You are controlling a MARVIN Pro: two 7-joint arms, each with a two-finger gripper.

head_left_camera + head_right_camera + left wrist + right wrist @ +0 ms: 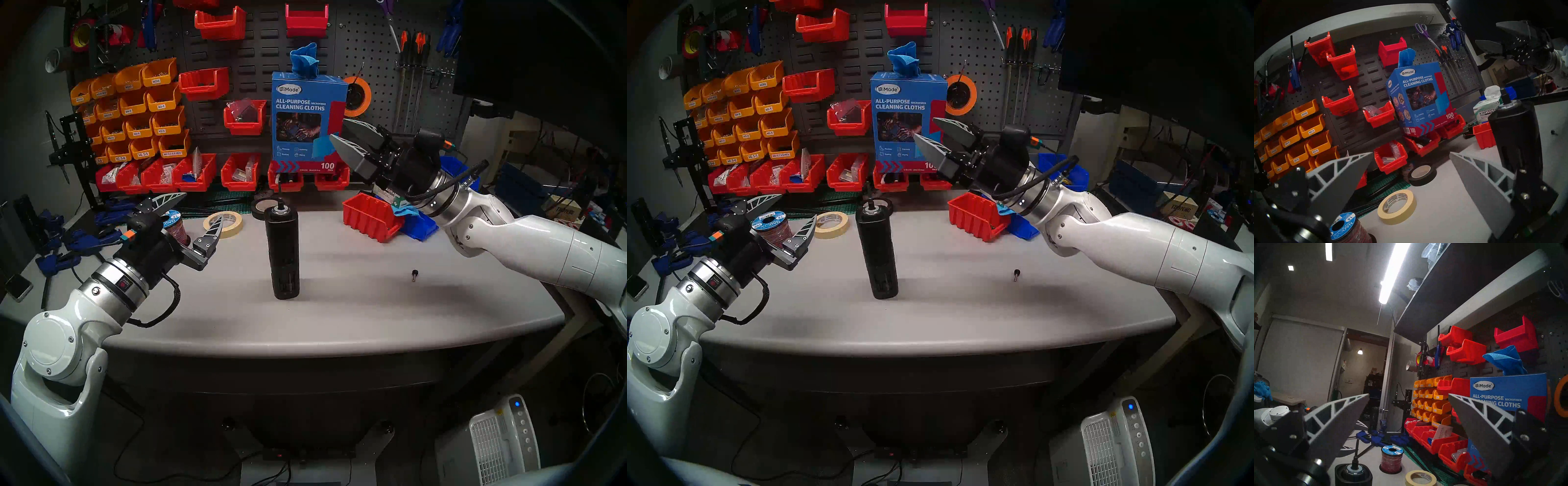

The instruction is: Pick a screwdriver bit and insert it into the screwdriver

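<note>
Both jaw sets spread wide, nothing held. Left gripper (200, 212) hovers over the table's (356, 315) left side by the wire spool (771, 227) and masking tape roll (224, 224). Right gripper (342, 134) is raised in front of the cleaning cloths box (305, 112). Screwdriver (282, 253) stands upright mid-table, screwdriver bit (281, 203) seated in its top socket. Black-knobbed pin (414, 275) lies to its right, well apart.
</note>
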